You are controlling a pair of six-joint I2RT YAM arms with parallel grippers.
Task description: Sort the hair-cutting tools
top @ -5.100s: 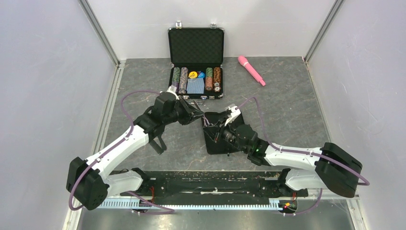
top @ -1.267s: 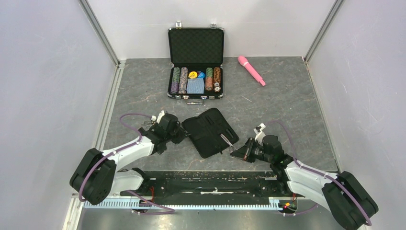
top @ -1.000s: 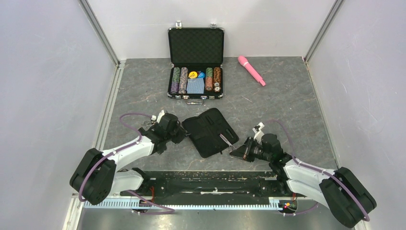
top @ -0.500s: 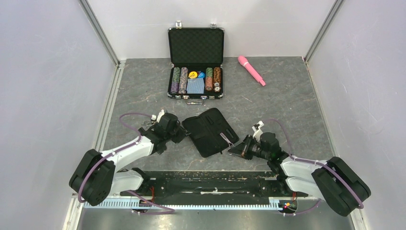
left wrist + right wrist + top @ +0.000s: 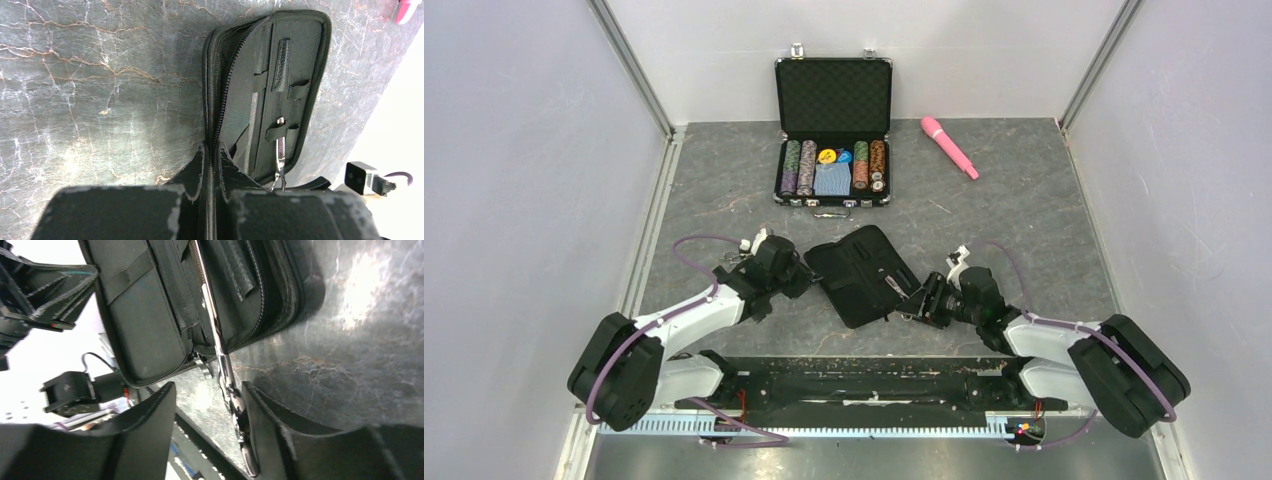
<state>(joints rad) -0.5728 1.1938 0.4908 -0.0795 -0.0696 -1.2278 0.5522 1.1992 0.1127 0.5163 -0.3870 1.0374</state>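
Right gripper (image 5: 921,303) has moved up to the pouch (image 5: 854,262) within the last second. Its fingers are spread and straddle the scissors (image 5: 223,371) without gripping them, leaving them in the pouch. Left gripper (image 5: 210,152) stays pinched on the pouch's opposite edge. Scissors: slim, bright silver, strapped inside the pouch, handles jutting past its zip.

This is a robotics lab test cell. Blank pale panel walls (image 5: 524,150) on aluminium posts (image 5: 631,65) box in a dark marbled mat (image 5: 724,180), and two white arms (image 5: 694,305) sit bolted to a cabled rail (image 5: 864,385) behind the claws. Staged props lie about: a poker-chip case (image 5: 834,130) well beyond the left claw (image 5: 802,280), a pink wand (image 5: 949,145) far beyond the right claw (image 5: 921,302), and a black pouch (image 5: 854,270) between both.
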